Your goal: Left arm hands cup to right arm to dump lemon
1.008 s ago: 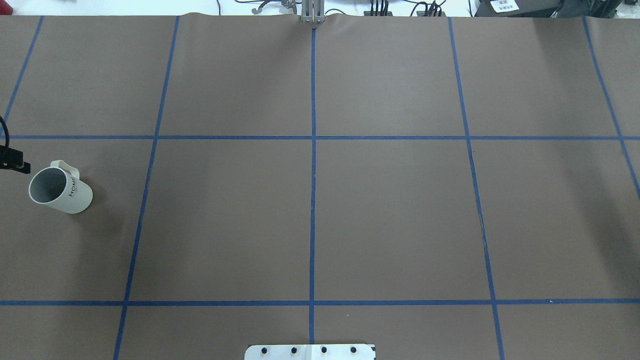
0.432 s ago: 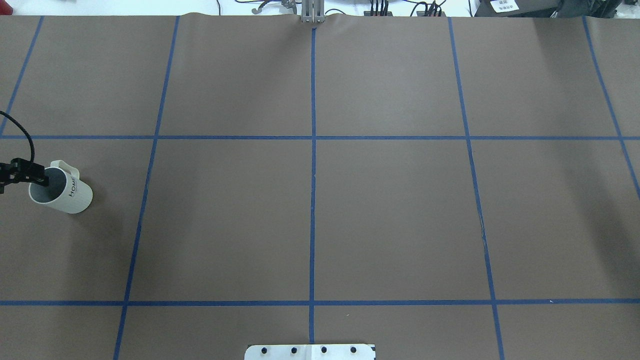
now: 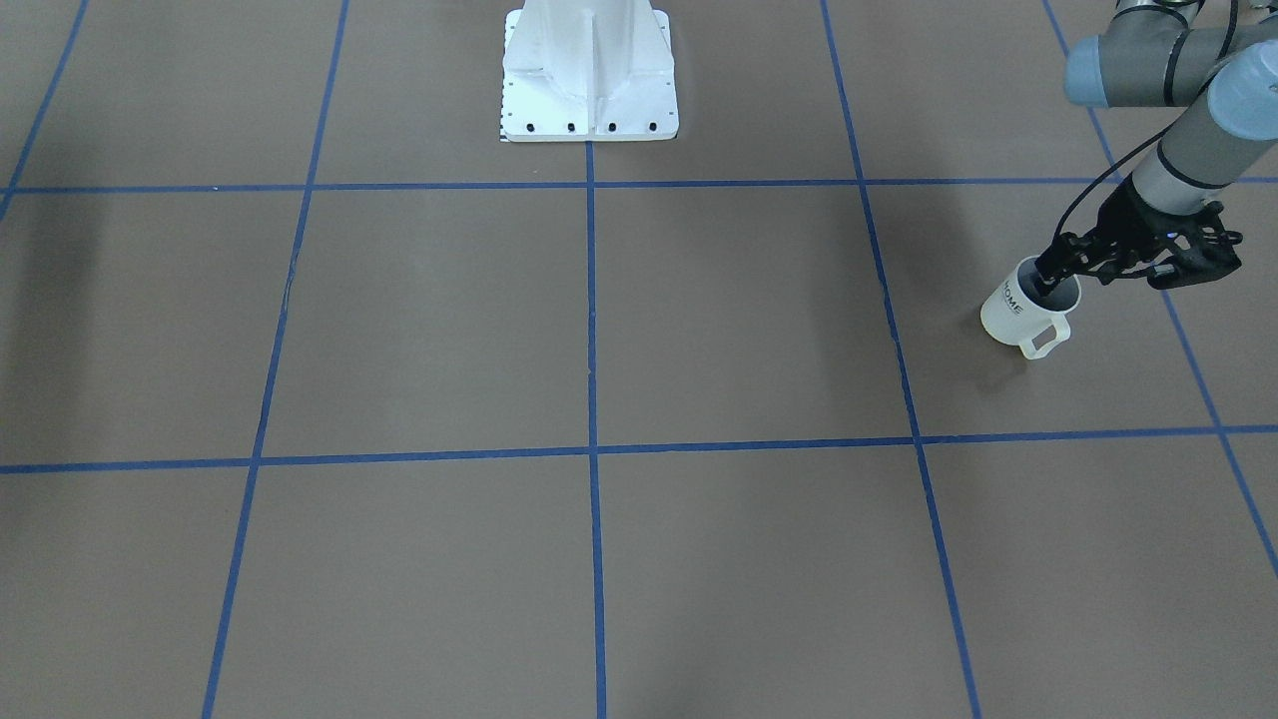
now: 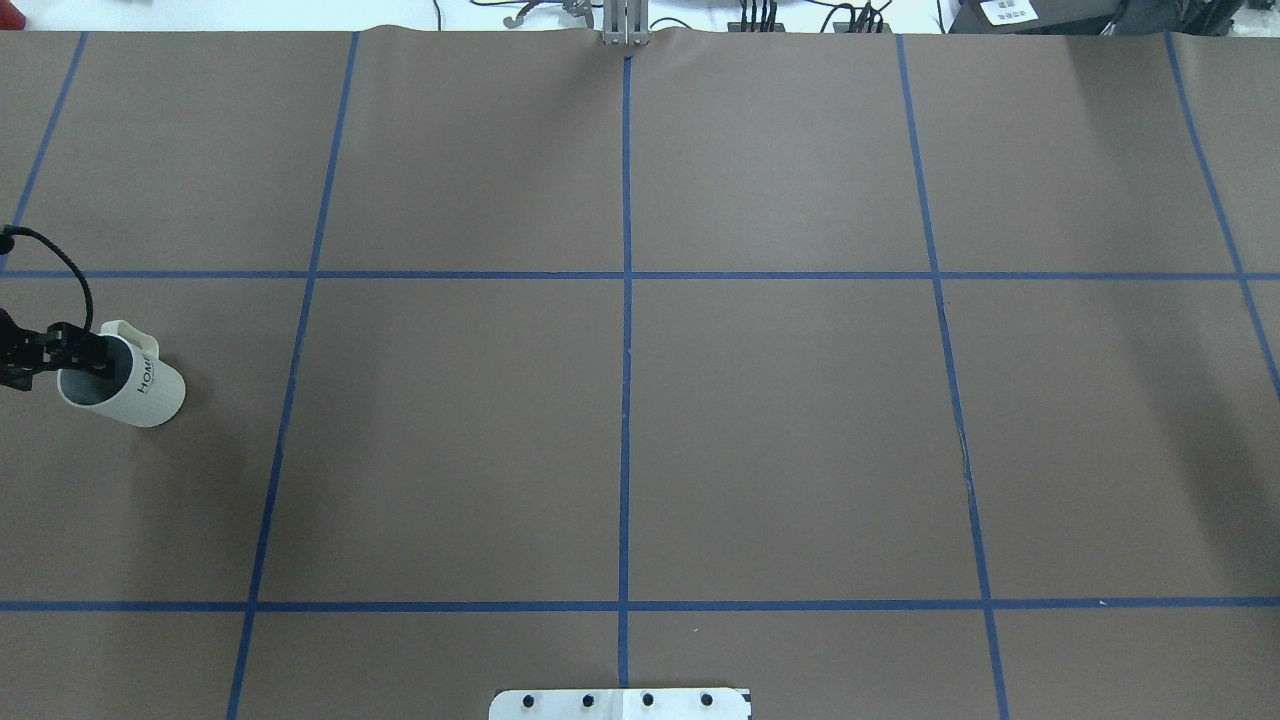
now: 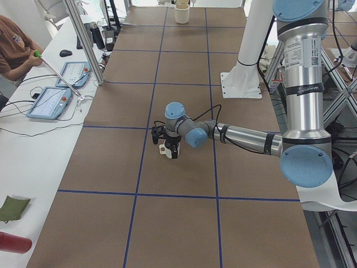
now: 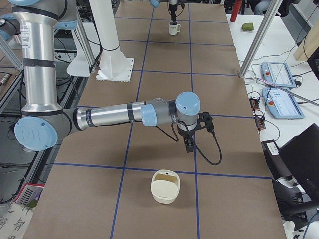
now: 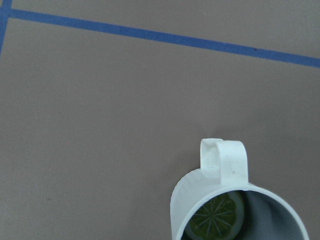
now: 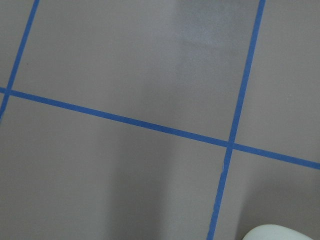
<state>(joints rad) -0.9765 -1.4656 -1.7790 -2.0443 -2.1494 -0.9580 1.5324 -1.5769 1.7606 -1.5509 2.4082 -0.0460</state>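
Note:
The white "HOME" cup [image 4: 145, 390] stands upright at the table's far left, handle toward the far side. It also shows in the front view [image 3: 1016, 312] and the left wrist view [image 7: 227, 197]. The lemon [image 7: 216, 216] lies flat on the cup's grey bottom. My left gripper [image 4: 92, 358] hangs over the cup's mouth, its tips at the rim [image 3: 1050, 283]; it looks open and holds nothing. My right gripper [image 6: 189, 143] shows only in the exterior right view, well above the table at the other end. It is open.
A cream round container [image 6: 165, 187] sits on the table near my right gripper; its edge shows in the right wrist view [image 8: 280, 233]. The white robot pedestal [image 3: 589, 75] stands at mid-table. Blue tape lines grid the brown table cover [image 4: 780, 430].
My left gripper has come down to the cup's mouth. The cup has not moved.

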